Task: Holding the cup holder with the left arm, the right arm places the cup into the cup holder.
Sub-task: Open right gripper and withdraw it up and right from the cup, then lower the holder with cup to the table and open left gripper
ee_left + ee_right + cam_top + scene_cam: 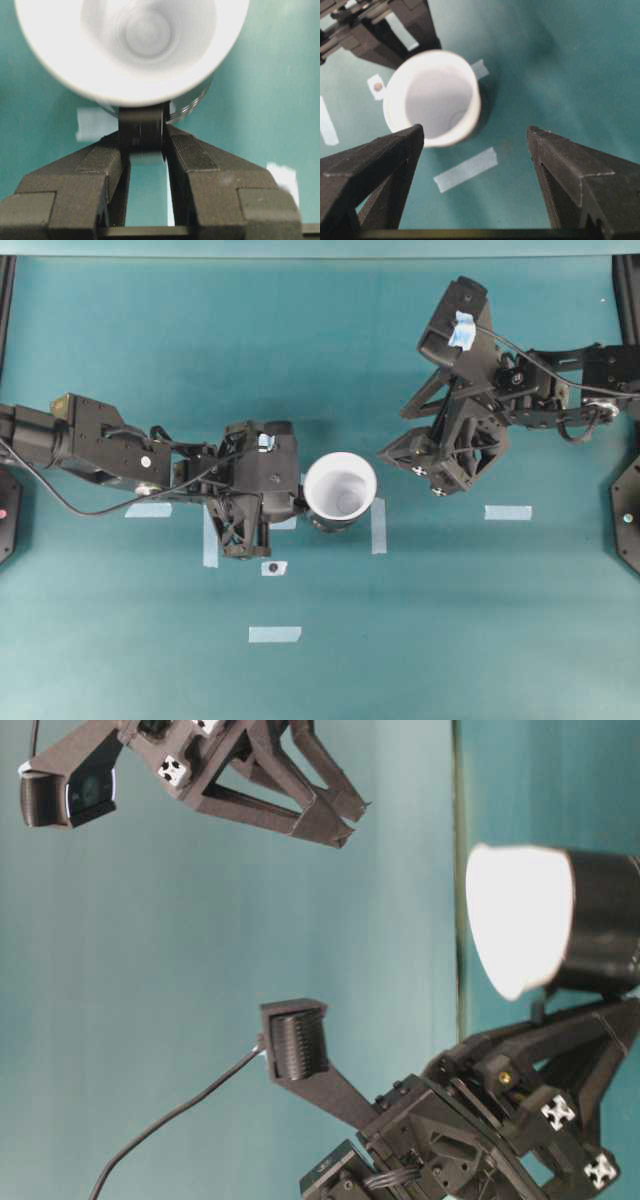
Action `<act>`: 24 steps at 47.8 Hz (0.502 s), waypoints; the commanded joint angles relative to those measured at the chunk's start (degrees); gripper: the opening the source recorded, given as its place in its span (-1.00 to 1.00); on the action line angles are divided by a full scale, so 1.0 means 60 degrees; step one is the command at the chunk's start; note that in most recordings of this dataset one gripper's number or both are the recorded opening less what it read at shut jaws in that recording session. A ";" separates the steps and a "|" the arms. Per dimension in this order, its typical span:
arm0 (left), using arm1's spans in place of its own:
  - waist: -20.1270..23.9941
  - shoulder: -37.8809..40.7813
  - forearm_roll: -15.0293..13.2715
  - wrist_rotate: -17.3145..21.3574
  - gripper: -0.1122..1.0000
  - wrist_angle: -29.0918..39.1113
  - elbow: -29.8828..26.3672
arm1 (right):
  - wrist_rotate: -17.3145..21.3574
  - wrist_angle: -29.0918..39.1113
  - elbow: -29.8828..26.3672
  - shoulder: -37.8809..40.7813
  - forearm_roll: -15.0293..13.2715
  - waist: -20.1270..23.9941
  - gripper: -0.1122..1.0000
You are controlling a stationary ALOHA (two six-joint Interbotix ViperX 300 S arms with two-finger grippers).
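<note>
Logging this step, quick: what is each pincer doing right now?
Left pincer: shut on the cup holder's handle tab, cup seated in the cup holder.
Right pincer: open, holding nothing.

A smooth, matt white surface is seen on the cup. The cup holder looks glossy black. The fingers carry ribbed matt pads.

Even, bright light is falling on me from above, casting only soft shadows. Just beyond my left fingers the cup is glaring white and blurring; my right fingers are looming soft-edged, out of focus.
</note>
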 commanded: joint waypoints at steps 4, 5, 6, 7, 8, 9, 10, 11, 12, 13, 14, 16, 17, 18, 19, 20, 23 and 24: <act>-0.0029 -0.0117 0.0029 0.0000 -0.32 0.0088 -0.0249 | 0.0176 -0.0205 -0.0044 -0.0352 0.0015 0.0029 0.81; -0.0029 -0.0117 0.0029 0.0000 -0.32 0.0103 -0.0249 | 0.0190 -0.0220 -0.0044 -0.0366 0.0015 0.0029 0.81; -0.0029 -0.0132 0.0029 0.0000 -0.32 0.0088 -0.0264 | 0.0190 -0.0234 -0.0044 -0.0352 0.0015 0.0029 0.81; -0.0029 -0.0117 0.0029 0.0000 -0.32 0.0088 -0.0278 | 0.0190 -0.0234 -0.0044 -0.0352 0.0015 0.0029 0.81; -0.0029 -0.0117 0.0029 0.0015 -0.32 0.0103 -0.0278 | 0.0190 -0.0234 -0.0044 -0.0366 0.0015 0.0029 0.81; -0.0029 -0.0117 0.0029 0.0015 -0.32 0.0103 -0.0293 | 0.0190 -0.0249 -0.0044 -0.0366 0.0015 0.0044 0.81; -0.0029 -0.0117 0.0029 0.0015 -0.32 0.0088 -0.0308 | 0.0190 -0.0249 -0.0044 -0.0352 0.0015 0.0044 0.81; -0.0029 -0.0132 0.0029 0.0015 -0.32 0.0103 -0.0308 | 0.0190 -0.0249 -0.0044 -0.0366 0.0015 0.0044 0.81; -0.0029 -0.0117 0.0029 0.0015 -0.32 0.0088 -0.0322 | 0.0190 -0.0249 -0.0029 -0.0366 0.0015 0.0044 0.81; -0.0029 -0.0117 0.0029 0.0015 -0.32 0.0088 -0.0337 | 0.0190 -0.0249 -0.0044 -0.0352 0.0015 0.0059 0.81; -0.0029 -0.0117 0.0029 0.0000 -0.32 0.0088 -0.0352 | 0.0190 -0.0249 -0.0044 -0.0366 0.0015 0.0059 0.81; -0.0029 -0.0117 0.0029 -0.0029 -0.32 0.0059 -0.0352 | 0.0190 -0.0249 -0.0044 -0.0366 0.0015 0.0059 0.81; -0.0015 -0.0117 0.0029 -0.0029 -0.32 0.0044 -0.0352 | 0.0190 -0.0249 -0.0044 -0.0366 0.0015 0.0073 0.81; -0.0015 -0.0117 0.0029 -0.0029 -0.32 0.0015 -0.0366 | 0.0190 -0.0249 -0.0044 -0.0352 0.0015 0.0073 0.81; -0.0015 -0.0103 0.0029 -0.0044 -0.32 0.0015 -0.0352 | 0.0190 -0.0249 -0.0044 -0.0366 0.0015 0.0073 0.81; 0.0000 -0.0103 0.0029 -0.0044 -0.32 0.0015 -0.0352 | 0.0190 -0.0249 -0.0044 -0.0352 0.0015 0.0073 0.81; 0.0029 -0.0103 0.0029 -0.0059 -0.32 0.0015 -0.0352 | 0.0190 -0.0293 -0.0044 -0.0366 0.0015 0.0073 0.81; 0.0029 -0.0103 0.0029 -0.0059 -0.32 0.0015 -0.0366 | 0.0190 -0.0308 -0.0044 -0.0352 0.0015 0.0073 0.81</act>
